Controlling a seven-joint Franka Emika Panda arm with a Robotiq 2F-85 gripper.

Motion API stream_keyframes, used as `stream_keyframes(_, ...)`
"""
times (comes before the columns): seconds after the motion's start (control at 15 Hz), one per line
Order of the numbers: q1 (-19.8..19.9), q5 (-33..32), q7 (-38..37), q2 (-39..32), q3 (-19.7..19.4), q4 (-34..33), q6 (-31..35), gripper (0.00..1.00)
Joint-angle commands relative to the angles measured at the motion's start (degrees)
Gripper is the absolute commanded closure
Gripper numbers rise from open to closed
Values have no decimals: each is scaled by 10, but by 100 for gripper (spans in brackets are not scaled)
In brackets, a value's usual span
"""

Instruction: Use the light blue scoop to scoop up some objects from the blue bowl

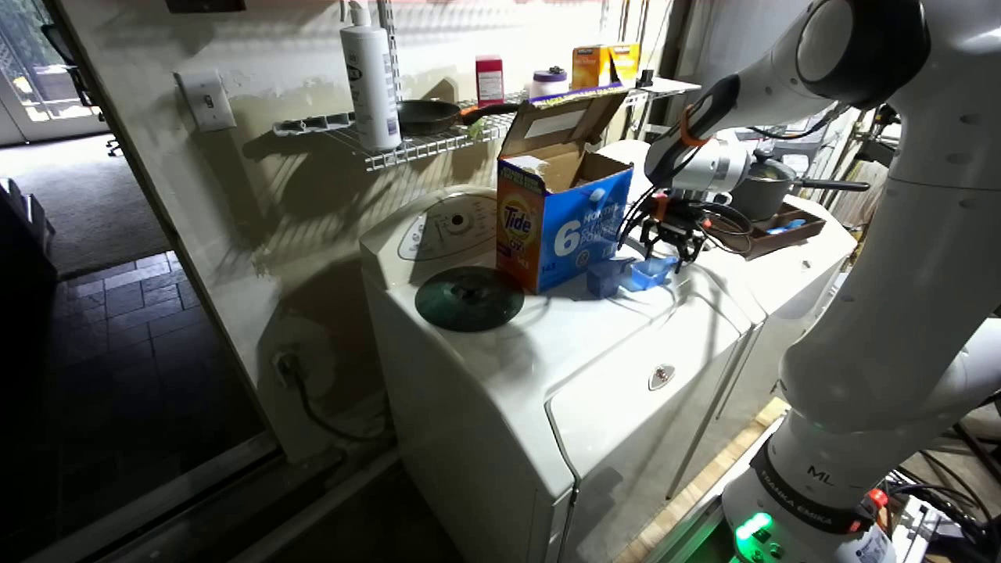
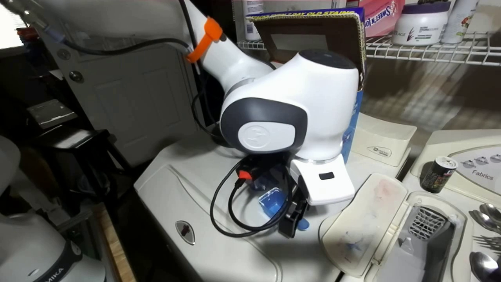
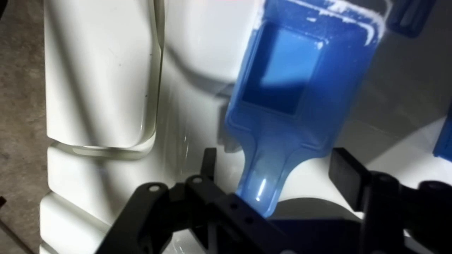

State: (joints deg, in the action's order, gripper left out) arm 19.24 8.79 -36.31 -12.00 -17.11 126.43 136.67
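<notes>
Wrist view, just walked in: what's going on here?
The robot arm has its open gripper lined up at the light blue scoop, jaws either side of the handle, not gripping it. The scoop appears to rest on the white machine. What looks like the blue bowl sits apart from it, by the Tide box.

Rounded white arm [image 2: 328, 105], orange strap [image 2: 204, 42], looped black cables [image 2: 235, 235], black hand [image 3: 277, 167].

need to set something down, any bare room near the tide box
Bare: the white top between the blue bowl, Tide box and front door. Crowded: around the gripper, where the light blue scoop and a darker blue container sit close.
</notes>
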Motion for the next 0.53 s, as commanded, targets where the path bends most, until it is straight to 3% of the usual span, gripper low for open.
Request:
stream_keyframes(0.0,-11,13,-11,-10,-9,-18,-17,50)
stream_keyframes(0.47,-10,8,-10,10,-13,-19,-25,98)
